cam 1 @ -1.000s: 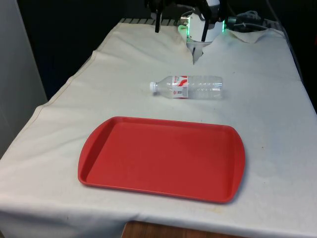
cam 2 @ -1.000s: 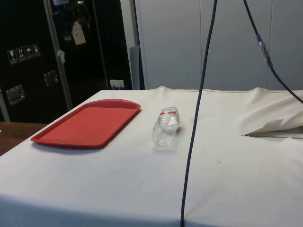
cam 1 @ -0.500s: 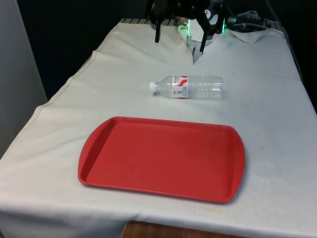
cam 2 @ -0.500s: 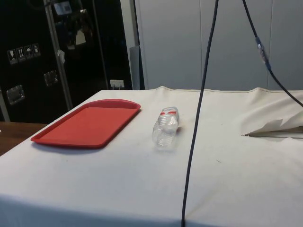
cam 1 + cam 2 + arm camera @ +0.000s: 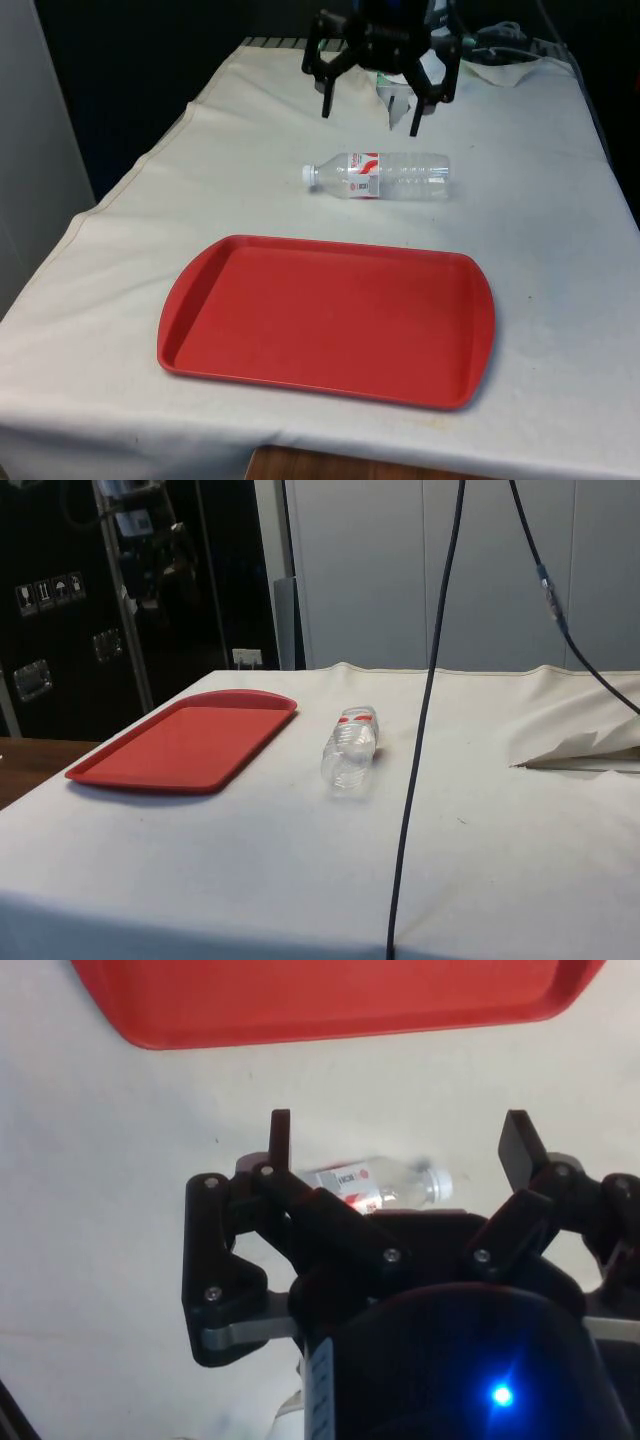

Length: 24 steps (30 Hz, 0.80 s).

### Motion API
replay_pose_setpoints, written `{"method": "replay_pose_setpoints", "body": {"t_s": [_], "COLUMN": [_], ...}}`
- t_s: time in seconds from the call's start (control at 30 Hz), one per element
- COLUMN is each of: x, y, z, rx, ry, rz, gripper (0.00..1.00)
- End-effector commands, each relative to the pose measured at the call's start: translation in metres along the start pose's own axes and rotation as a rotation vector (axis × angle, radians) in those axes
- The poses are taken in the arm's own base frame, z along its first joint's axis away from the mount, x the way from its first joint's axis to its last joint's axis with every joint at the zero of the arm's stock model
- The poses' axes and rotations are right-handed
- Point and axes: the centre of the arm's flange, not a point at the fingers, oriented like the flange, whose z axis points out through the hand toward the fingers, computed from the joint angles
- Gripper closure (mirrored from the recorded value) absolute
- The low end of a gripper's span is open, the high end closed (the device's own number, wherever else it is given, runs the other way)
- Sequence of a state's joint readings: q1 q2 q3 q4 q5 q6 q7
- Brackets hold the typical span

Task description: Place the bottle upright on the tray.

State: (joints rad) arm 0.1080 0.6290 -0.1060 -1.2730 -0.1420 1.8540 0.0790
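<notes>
Front view: the gripper hung above the far half of the table, its two black fingers spread wide with nothing between them. The clear plastic water bottle lay on its side on the white cloth, just in front of the gripper and lower, cap toward the front view's left, red-and-white label near the neck. The red tray sat nearer the camera, bare, apart from the bottle by a strip of cloth.

Side view: the bottle lay end-on, base toward the camera, just beside the tray's long edge but not touching it. A black cable hung down in the foreground.

Wrist view: the fingers stood well apart, and the bottle showed between them on the cloth, with the tray's rim beyond.

Judgement: the reach was in hand, the grasp not yet made. To do it well, I'd descend straight over the barrel, fingers straddling it across its width, and close gently, since thin plastic will dent and a round body may roll. Gripping near the middle should ease the turn to upright.
</notes>
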Motion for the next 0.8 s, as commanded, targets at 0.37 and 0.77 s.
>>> {"method": "replay_pose_setpoints", "body": {"t_s": [0.37,0.77], "x": [-0.012,-0.022], "y": [-0.013,-0.014], "z": [0.021,0.014], "rx": [0.000,0.007], "ry": [0.027,0.025], "rz": [0.007,0.009], "gripper": [0.00,0.00]}}
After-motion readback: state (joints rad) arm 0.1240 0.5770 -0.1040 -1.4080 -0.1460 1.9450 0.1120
